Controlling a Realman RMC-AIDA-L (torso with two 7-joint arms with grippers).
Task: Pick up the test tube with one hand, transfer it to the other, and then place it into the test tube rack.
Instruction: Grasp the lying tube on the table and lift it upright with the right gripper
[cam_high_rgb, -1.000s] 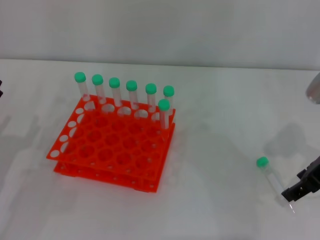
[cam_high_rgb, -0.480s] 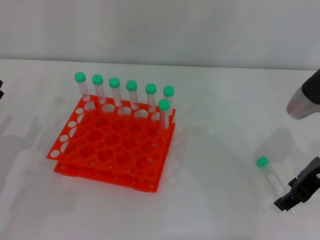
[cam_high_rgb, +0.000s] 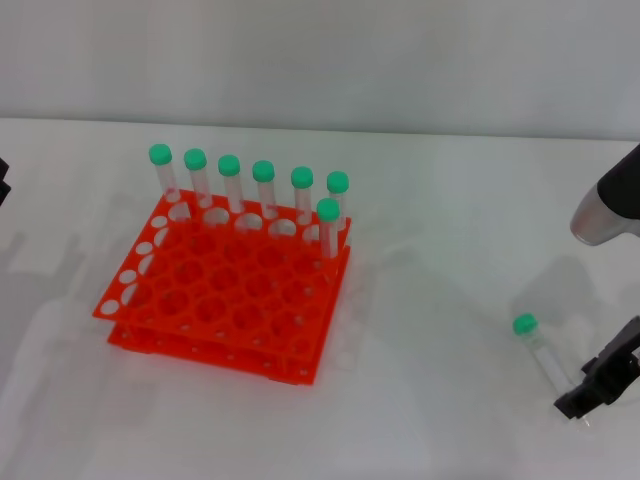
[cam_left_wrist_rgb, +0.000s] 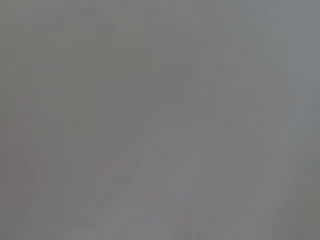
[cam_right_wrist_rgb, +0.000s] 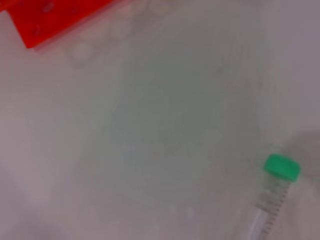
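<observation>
Over the last second the right end effector (cam_high_rgb: 600, 385) has settled at the pointed tip of the test tube (cam_high_rgb: 540, 352), which still lies near-right on the counter (cam_high_rgb: 440, 300), its grip indiscernible, far from the test tube rack (cam_high_rgb: 230, 290), so pickup looks imminent.

Head view: bright, even light from above, white surface (cam_high_rgb: 430, 300) w/ only soft grey shadows, e.g. upper right of frame beside my right claw (cam_high_rgb: 598, 385) and faint ones at left edge. Mild glare off the surface near centre. My left wrist view is a flat grey blur, nothing readable. Right wrist view soft, out of focus; test tube (cam_right_wrist_rgb: 274, 195) edges smeared, rack (cam_right_wrist_rgb: 45, 17) corner fuzzy.
</observation>
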